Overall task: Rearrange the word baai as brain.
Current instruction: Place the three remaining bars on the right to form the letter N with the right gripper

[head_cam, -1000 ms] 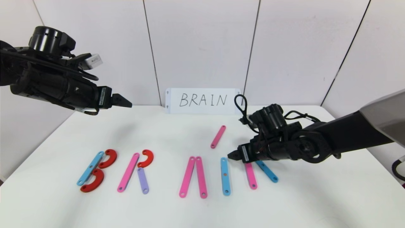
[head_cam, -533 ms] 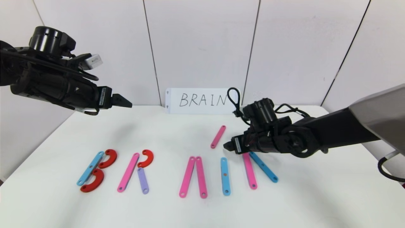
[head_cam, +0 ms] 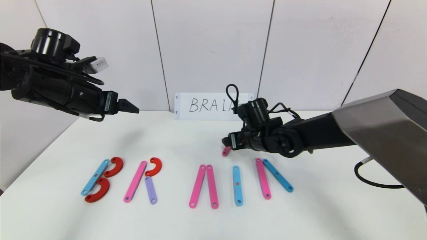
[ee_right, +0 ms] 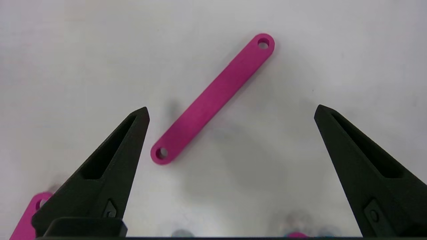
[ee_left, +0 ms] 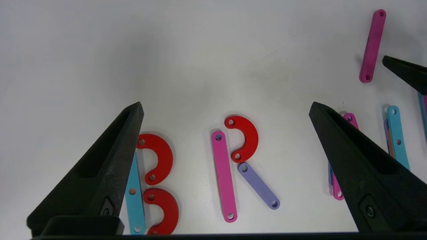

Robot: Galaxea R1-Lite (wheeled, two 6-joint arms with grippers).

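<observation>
The word lies in a row along the table's front. A light-blue strip (head_cam: 95, 176) with two red curves (head_cam: 114, 166) makes B. A pink strip (head_cam: 135, 181), a red curve (head_cam: 154, 166) and a purple strip (head_cam: 150, 190) make R. Two pink strips (head_cam: 197, 186) lean together, then comes a blue strip (head_cam: 237, 185), then a pink strip (head_cam: 263, 178) beside a slanted blue strip (head_cam: 278, 175). Behind the row, my right gripper (head_cam: 224, 141) hovers open and empty over a loose pink strip (ee_right: 213, 98). My left gripper (head_cam: 133, 108) hangs open, high at the left.
A white card (head_cam: 213, 106) with handwritten BRAIN leans on the back wall, partly covered by the right arm's cable. The table's left edge (head_cam: 43, 150) runs below the left arm. White wall panels close off the back.
My right gripper has moved back and to the left, off the two rightmost strips and over the loose pink strip. The left arm and the letters have not moved.
</observation>
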